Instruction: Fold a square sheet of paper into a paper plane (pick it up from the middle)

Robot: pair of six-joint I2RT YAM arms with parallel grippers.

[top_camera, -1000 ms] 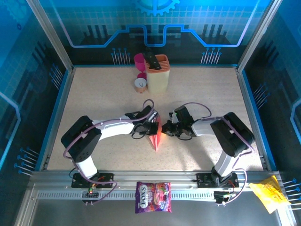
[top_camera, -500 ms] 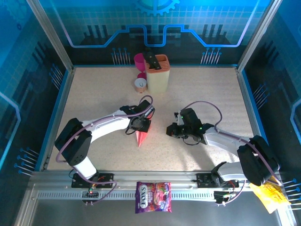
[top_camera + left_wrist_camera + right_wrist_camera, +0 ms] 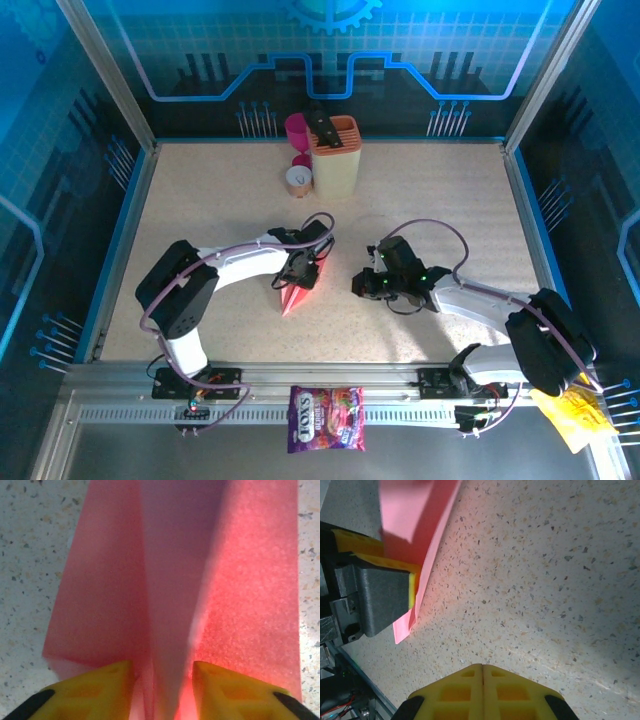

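Between parted fingertips of left gripper point(image 3: 162, 687): keel of paper plane point(image 3: 170, 570), long axis straight ahead of the hand. Nearer than right gripper point(image 3: 482, 677), closed, empty, off aside.

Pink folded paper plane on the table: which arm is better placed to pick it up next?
Left. The left gripper straddles the centre fold of the pink folded paper plane, jaws apart. The right gripper is shut over bare speckled table, off to one side.
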